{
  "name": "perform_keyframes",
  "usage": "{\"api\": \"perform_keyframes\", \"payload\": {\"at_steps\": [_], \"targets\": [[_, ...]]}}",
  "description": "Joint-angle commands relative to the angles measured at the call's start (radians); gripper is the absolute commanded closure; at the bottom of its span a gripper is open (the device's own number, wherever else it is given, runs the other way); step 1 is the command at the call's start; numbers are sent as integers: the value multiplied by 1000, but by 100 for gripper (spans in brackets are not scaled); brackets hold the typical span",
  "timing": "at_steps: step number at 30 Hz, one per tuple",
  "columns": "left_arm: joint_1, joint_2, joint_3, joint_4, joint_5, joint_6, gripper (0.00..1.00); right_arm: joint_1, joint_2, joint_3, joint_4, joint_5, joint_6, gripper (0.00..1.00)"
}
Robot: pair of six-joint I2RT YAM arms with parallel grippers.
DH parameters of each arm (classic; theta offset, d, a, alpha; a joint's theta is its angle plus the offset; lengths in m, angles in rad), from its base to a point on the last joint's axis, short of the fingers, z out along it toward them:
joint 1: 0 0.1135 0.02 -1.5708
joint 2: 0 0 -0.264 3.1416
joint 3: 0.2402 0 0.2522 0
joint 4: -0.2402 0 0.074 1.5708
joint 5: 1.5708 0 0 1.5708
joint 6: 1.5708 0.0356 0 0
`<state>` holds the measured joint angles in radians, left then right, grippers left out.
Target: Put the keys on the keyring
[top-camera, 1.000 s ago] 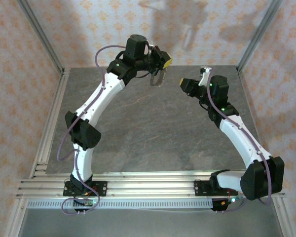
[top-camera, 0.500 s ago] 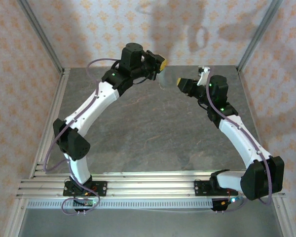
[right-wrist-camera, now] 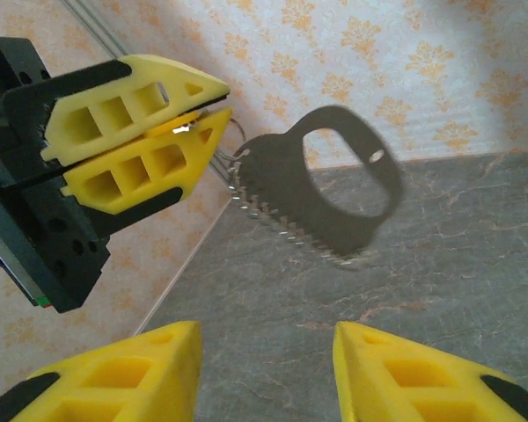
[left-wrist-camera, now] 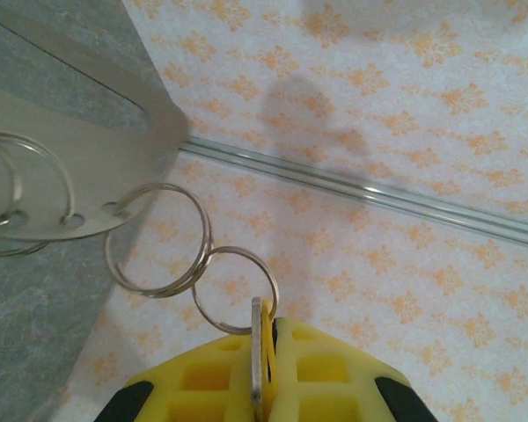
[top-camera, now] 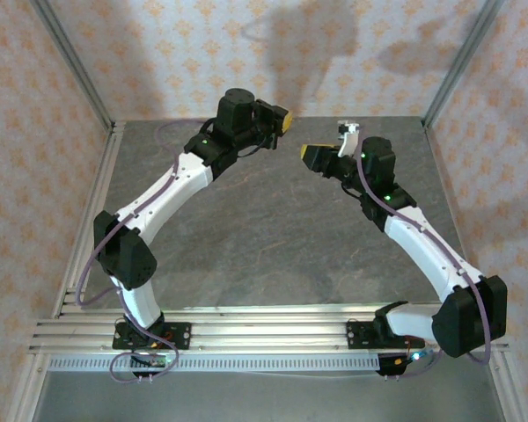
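Observation:
In the left wrist view my left gripper [left-wrist-camera: 273, 323] is shut on a thin flat key [left-wrist-camera: 256, 352], seen edge-on, grey metal with a yellow side. A small wire ring of the keyring [left-wrist-camera: 237, 249] passes through its top and links to a larger ring, which hangs from a flat metal plate [left-wrist-camera: 79, 158] with holes. The right wrist view has the left gripper [right-wrist-camera: 213, 104] at upper left with that plate [right-wrist-camera: 277, 185] dangling beside it, several rings along its edge. My right gripper [right-wrist-camera: 266, 338] stands open below it, with nothing between its fingers. From above, both grippers [top-camera: 282, 117] [top-camera: 312, 154] are raised near the back wall.
The grey stone-look tabletop [top-camera: 273, 229] lies under both arms. Patterned walls [top-camera: 158, 53] and aluminium frame posts [top-camera: 75, 66] close in the back and sides. An aluminium rail [top-camera: 246, 321] runs along the near edge by the arm bases.
My right gripper has moved left toward the left gripper and opened wider. The left arm's elbow has swung left, and its gripper with the dangling rings has shifted slightly.

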<state>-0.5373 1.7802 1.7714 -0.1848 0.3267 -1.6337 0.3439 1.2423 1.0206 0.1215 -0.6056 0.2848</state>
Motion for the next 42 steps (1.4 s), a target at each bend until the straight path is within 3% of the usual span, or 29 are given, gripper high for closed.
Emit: {"api": "perform_keyframes", "payload": {"at_steps": [1, 14, 42], "targets": [[-11, -69, -28, 45, -50, 0, 100, 5, -5, 15, 47, 20, 2, 57], [-15, -91, -142, 40, -35, 17, 100, 18, 13, -38, 41, 15, 0, 56], [22, -306, -524, -206, -222, 266, 100, 18, -37, -212, 50, 60, 19, 57]]}}
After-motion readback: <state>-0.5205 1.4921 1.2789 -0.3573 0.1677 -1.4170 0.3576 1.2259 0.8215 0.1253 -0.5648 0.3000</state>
